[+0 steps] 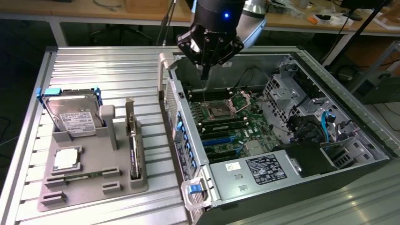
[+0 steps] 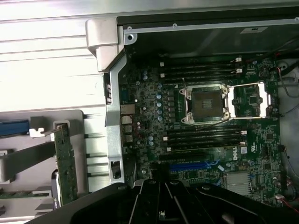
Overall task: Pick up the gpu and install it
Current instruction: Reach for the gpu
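The gpu stands on its long edge in a slot of the grey holder, thin and dark with silvery trim, on the exterior view's left. In the wrist view the gpu shows a green circuit face. My gripper hangs well to the right of it, over the open computer case, above the motherboard near the CPU socket. Its fingers are shut together to a narrow tip and hold nothing. The gripper looks down at the board's slots.
On the same holder a silver hard drive stands upright, with a square processor and a narrow memory stick lying in front. Drive cages and cables fill the case's right side. The power supply sits near its front.
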Motion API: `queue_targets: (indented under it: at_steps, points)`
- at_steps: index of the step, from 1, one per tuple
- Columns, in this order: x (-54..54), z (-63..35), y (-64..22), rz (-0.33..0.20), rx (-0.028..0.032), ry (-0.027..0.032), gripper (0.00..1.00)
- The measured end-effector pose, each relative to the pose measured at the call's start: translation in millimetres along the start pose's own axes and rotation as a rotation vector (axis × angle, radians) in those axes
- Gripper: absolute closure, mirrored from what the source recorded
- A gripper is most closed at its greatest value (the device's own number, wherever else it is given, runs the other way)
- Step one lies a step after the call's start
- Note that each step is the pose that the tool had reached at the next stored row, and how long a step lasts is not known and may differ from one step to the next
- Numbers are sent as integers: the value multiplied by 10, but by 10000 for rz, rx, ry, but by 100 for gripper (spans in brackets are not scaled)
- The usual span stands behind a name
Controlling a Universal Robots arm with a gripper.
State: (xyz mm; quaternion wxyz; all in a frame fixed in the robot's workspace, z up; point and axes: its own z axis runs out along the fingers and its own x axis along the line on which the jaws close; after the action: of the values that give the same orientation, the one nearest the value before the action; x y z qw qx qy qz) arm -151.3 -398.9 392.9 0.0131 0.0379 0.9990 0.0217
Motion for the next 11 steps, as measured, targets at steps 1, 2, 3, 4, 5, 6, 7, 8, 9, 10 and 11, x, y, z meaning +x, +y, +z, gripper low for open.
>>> queue_targets:
  at_steps: [1, 2, 3, 4, 5, 6, 7, 8, 9, 10, 11]
  points:
    - [4, 0, -1, 0, 0, 0, 89]
    - [9, 0, -1, 0, 0, 0, 89]
    - [14, 0, -1, 0, -1, 0, 89]
    - [22, 0, -2, 0, 0, 0, 89]
    - [27, 0, -2, 0, 0, 0, 89]
    - [32, 0, -2, 0, 0, 0, 89]
    - [37, 0, -3, 0, 0, 0, 89]
    - [42, 0, -3, 0, -1, 0, 89]
    - [48, 0, -4, 0, 0, 0, 89]
    - [53, -1, -4, 0, 0, 0, 89]
    - [57, -1, -4, 0, 0, 0, 89]
